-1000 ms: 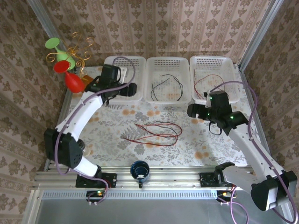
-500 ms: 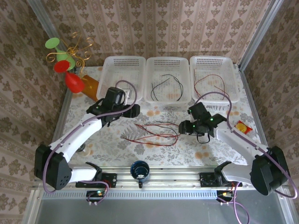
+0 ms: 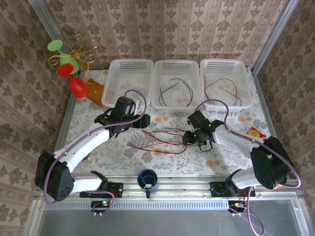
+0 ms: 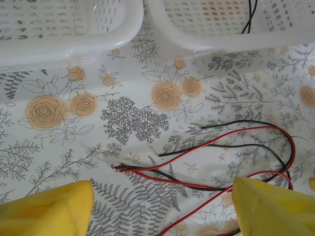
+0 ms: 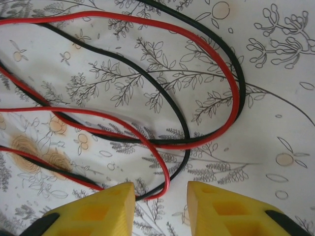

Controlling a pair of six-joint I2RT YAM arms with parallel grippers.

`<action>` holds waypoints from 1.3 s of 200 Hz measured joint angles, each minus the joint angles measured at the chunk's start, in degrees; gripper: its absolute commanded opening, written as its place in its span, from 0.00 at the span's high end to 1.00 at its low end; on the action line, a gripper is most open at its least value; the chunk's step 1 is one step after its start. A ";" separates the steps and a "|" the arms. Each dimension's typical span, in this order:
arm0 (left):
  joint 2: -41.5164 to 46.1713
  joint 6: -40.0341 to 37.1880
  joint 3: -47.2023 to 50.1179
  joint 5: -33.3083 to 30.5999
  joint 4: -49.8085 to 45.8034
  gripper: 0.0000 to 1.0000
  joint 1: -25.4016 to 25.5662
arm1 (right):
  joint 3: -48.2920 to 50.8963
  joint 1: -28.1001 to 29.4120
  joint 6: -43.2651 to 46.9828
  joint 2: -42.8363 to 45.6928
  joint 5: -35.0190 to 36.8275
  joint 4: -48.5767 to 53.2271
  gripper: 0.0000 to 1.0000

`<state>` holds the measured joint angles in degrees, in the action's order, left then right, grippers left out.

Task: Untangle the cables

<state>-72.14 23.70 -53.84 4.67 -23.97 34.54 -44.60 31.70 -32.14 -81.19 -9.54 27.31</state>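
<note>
Tablecloth [image 3: 162,161] bare around cables [image 3: 162,138]; right gripper [image 5: 161,189] straddles their right edge.

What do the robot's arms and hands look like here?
The left arm and right arm have white links and black joints, each trailing a purple cable. The left hand and right hand are black with blocky yellow fingers. Small green lights glow by the right hand.
</note>
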 measured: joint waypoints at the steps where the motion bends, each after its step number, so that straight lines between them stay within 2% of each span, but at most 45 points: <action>1: 0.00 0.02 0.00 -0.02 0.02 0.26 0.00 | 0.00 0.00 -0.02 -0.09 0.00 -0.02 0.69; 108: 0.00 0.76 0.00 -0.17 0.02 0.26 0.94 | 0.04 1.07 0.02 -5.68 -0.17 -1.70 0.77; 123: 0.00 0.76 0.00 -0.17 0.02 0.26 1.14 | 0.04 1.29 0.15 -6.51 -0.20 -1.70 0.81; 170: 0.00 0.76 0.00 -0.42 0.00 0.26 1.49 | -0.26 2.03 0.55 -7.15 -0.20 -1.68 1.00; 192: 0.00 0.76 0.00 -0.79 -0.02 0.26 1.73 | -0.28 2.10 0.87 -7.04 -0.17 -1.53 1.00; 221: 0.00 0.74 0.00 -1.38 -0.04 0.26 2.32 | -0.28 2.10 0.92 -2.97 0.07 -0.28 1.00; 260: 0.57 0.70 0.00 -1.90 -0.02 0.26 2.56 | -0.46 2.10 1.77 10.97 2.34 0.98 1.00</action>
<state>-71.57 24.40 -53.84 2.76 -23.99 37.10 -45.06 33.80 -30.37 -70.22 -7.20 28.29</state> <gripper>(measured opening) 0.739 0.059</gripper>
